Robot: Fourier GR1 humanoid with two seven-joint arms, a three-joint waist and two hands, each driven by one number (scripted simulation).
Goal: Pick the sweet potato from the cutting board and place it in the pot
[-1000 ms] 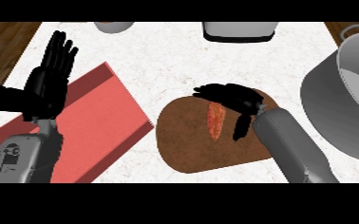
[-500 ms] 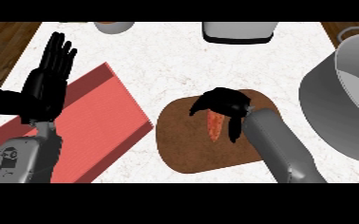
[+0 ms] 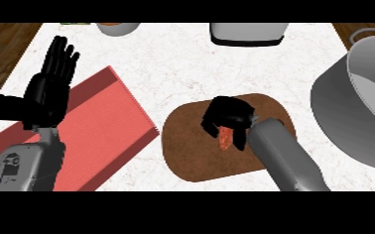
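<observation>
Orange sweet potato (image 3: 226, 138) is lying on the brown cutting board (image 3: 189, 144), directly beneath the right hand (image 3: 228, 113). Its upper end is tucked under the curled fingers; the rest is poking out between fingertips and thumb toward the near edge of the board. Long axis is running at a clear angle to the forearm, near to far, tilted slightly.

Right hand is curling down over the vegetable, fingers and thumb bent round its top end. Contact looks made. I am judging this a grasp closing, lift not yet begun, since the potato appears to be resting on the board.

Grey pot (image 3: 344, 104) is standing off to the hand's right, past the board's edge, its rim well above board level. The coming move is calling for a lift clear of that rim, then a carry rightward.

Left hand (image 3: 50, 87) is resting open at the far left beside the red tray (image 3: 110, 124), fingers up, well apart from the board. Right hand is plainly the nearer one.

Against the earlier frames: the right hand has been moving down along the potato and closing; fingers were looser and set further up the board. Potato and left hand are staying put.
</observation>
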